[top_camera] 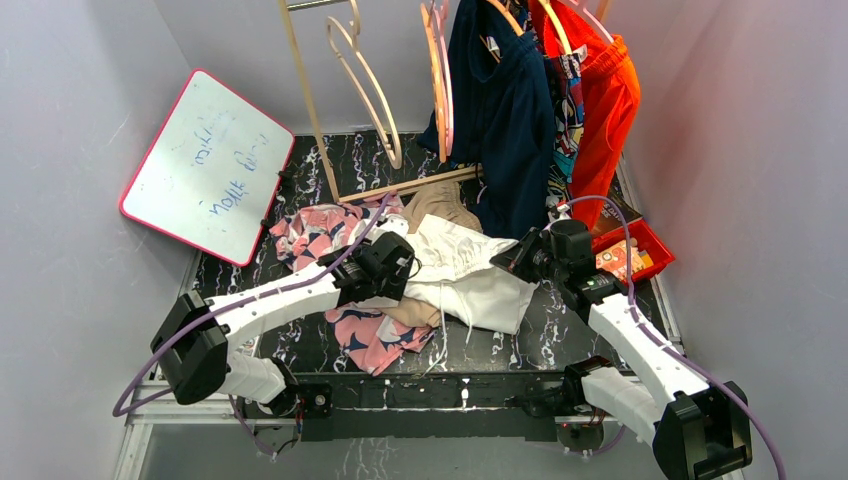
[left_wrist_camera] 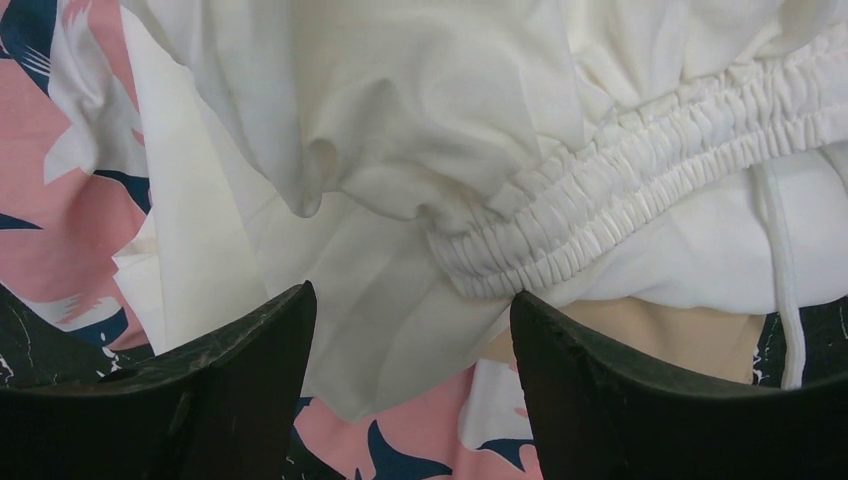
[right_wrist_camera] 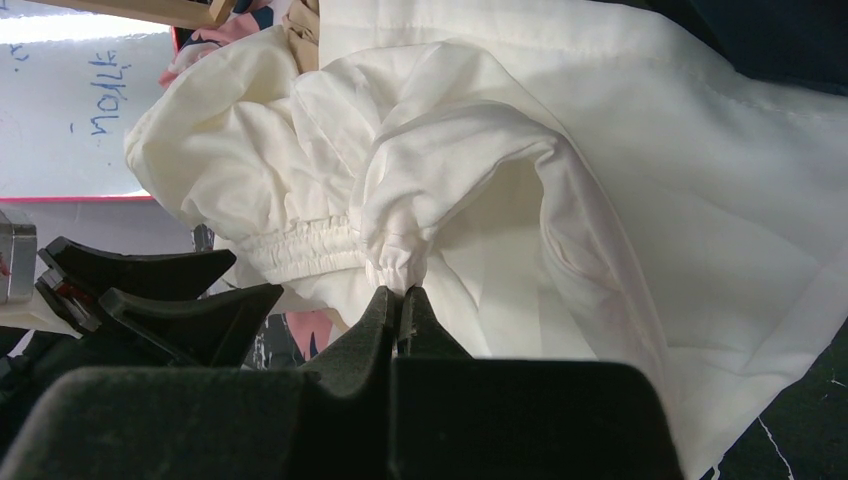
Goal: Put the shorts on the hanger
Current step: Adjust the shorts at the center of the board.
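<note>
In the overhead view, just left of centre, our left gripper [top_camera: 400,265] is hovering at the left end of the shorts [top_camera: 470,275]. Its jaws are standing well apart and gripping nothing. In its wrist view the gathered waistband [left_wrist_camera: 620,170] is ending just ahead of the gap. Further right, our right gripper [top_camera: 515,258] is pinching a small pucker of that waistband, jaws fully closed on it.

We are judging the step in hand to be a second grip. The left jaws should be coming down around the elastic band itself, not the loose leg cloth beside it or the pink patterned garment [top_camera: 365,340] underneath, so that both grippers can spread the band for lifting. The hanger [top_camera: 365,85] is hanging at the upper centre of the frame, well apart from the shorts, which are lying crumpled mid-table.

The pink garment is looking thin and flat, printed with navy leaf shapes. The shorts are thin white cloth falling in soft folds, their elastic ruched into fine ridges. The drawstring [left_wrist_camera: 785,260] is a narrow cord trailing down at the right of the left wrist view. The hanger is smooth and pale — curved arms, thick rounded hook.
</note>
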